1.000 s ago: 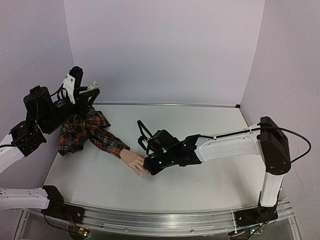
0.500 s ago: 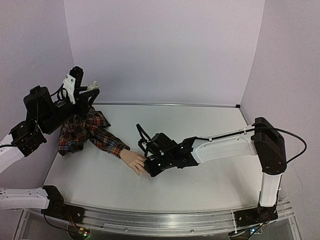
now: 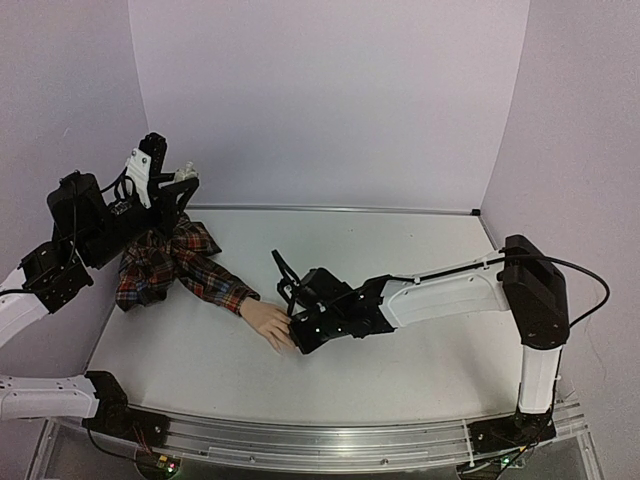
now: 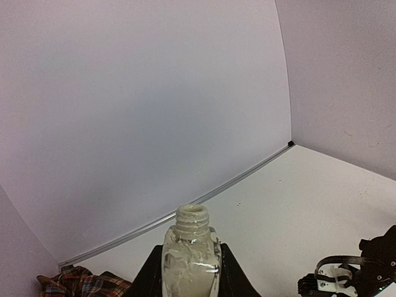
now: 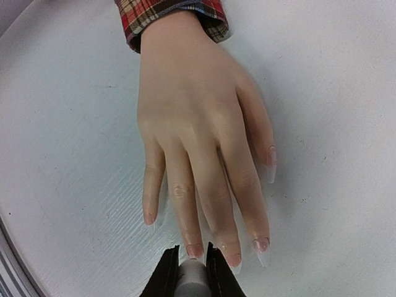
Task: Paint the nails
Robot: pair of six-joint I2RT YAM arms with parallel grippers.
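Left pincer (image 3: pixel 187 176) raised high, closed; right pincer (image 3: pixel 296 335), on its low outstretched arm (image 3: pixel 440 290), closed too.

Right arm (image 3: pixel 440 290) white w/ blk joints, thin blk cable (image 3: pixel 607 287), prob. zip-tied

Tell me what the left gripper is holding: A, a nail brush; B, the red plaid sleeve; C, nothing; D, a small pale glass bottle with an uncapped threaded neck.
D: in the left wrist view the small pale glass bottle, neck uncapped, stands clamped between the black fingers of the left gripper.
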